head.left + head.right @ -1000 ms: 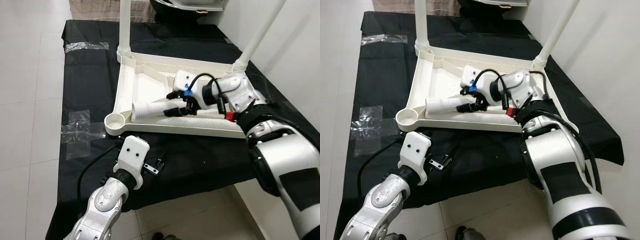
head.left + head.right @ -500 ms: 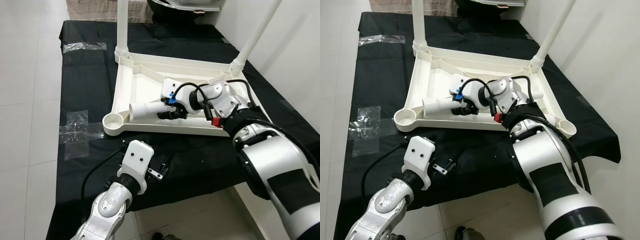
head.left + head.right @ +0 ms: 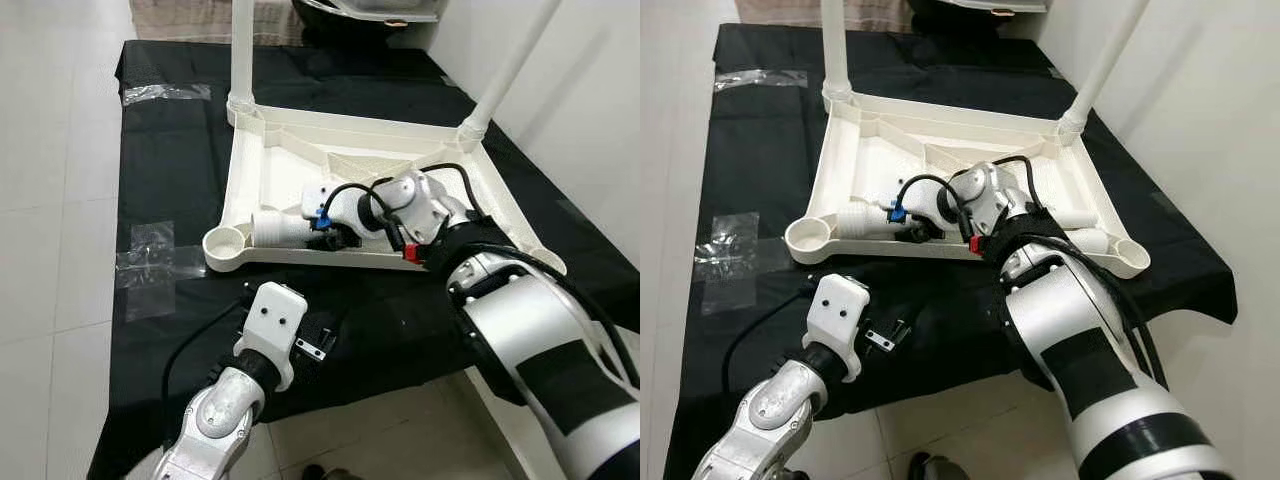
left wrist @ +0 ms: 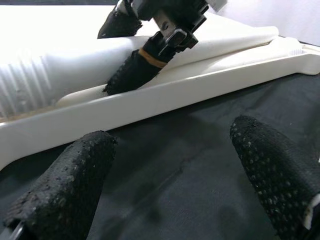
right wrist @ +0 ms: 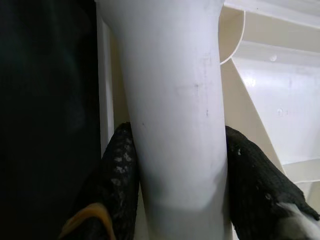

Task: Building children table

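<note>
Right gripper (image 3: 328, 232) clamped on smooth white plastic table leg (image 5: 175, 110), inside overturned white ribbed tabletop (image 3: 290, 165), left gripper (image 4: 170, 170) fingers spread over black cloth (image 3: 170, 150).

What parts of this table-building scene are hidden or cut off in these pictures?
- Tops of the two standing legs: cut off by the upper edge of both eye views.
- Held part of the loose leg: covered by the right gripper and its wrist in the eye views.
- Dark object behind the tabletop: cropped at the top edge, unidentifiable.
</note>
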### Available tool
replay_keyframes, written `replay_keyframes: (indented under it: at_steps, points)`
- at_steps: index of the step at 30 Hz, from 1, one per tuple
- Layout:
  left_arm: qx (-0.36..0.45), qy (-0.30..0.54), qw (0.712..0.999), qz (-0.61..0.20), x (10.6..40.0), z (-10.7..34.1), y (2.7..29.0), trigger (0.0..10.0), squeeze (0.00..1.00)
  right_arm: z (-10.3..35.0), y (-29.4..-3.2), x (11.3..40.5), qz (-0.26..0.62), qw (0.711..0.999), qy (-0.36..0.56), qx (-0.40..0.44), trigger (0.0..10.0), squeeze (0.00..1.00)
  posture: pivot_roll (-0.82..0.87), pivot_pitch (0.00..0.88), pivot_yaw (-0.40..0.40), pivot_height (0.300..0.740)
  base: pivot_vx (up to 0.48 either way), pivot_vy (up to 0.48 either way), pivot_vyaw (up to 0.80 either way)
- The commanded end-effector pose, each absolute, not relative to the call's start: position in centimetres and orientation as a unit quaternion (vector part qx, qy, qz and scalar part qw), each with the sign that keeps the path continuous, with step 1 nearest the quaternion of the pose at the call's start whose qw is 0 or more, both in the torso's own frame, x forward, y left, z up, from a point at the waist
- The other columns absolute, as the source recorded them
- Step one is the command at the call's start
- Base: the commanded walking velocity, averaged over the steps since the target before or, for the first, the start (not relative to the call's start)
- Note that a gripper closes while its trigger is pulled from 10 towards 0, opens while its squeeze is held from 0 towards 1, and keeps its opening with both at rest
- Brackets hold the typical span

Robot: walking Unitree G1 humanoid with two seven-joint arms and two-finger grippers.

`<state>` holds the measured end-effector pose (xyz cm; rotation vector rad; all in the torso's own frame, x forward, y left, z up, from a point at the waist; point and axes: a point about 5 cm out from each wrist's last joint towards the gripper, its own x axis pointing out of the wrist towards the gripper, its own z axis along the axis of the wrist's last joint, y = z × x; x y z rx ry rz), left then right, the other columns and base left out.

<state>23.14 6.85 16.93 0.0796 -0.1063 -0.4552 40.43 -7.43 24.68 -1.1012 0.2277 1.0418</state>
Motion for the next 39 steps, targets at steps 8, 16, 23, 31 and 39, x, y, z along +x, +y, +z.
replay_keyframes:
  at_steps: [8, 16, 23, 31, 39]
  points:
    - [0.036, -0.049, 0.973, -0.221, 23.0, 16.8, 6.8, 10.0, 0.0, 26.4, -7.0, 41.2, 0.398, 0.804, 0.035, -0.44, 0.0, 0.0, 0.0, 0.18, -0.204, 0.74, 0.0, 0.0, 0.0]
    - [0.046, -0.056, 0.974, -0.214, 23.9, 16.8, 7.2, 10.0, 0.0, 35.5, -8.6, 41.6, 0.307, 0.896, -0.101, -0.305, 0.0, 0.0, 0.01, 0.13, -0.187, 0.74, 0.0, 0.0, 0.0]
    - [0.039, -0.058, 0.975, -0.209, 24.9, 16.9, 7.6, 10.0, 0.0, 41.8, -10.2, 40.8, 0.248, 0.935, -0.188, -0.168, 0.0, 0.0, 0.01, 0.068, -0.161, 0.74, 0.0, 0.0, 0.0]
    - [0.091, -0.087, 0.975, -0.184, 27.3, 18.7, 8.9, 10.0, 0.57, 43.7, -13.0, 40.6, 0.204, 0.948, -0.23, 0.087, 0.0, 0.0, 0.03, 0.029, -0.146, 0.74, 0.0, 0.0, 0.0]
    - [0.123, -0.094, 0.973, -0.169, 29.6, 20.0, 9.8, 10.0, 1.0, 38.8, -13.9, 41.8, 0.169, 0.937, -0.211, 0.222, 0.0, 0.0, 0.04, 0.012, -0.125, 0.74, 0.0, 0.0, 0.0]
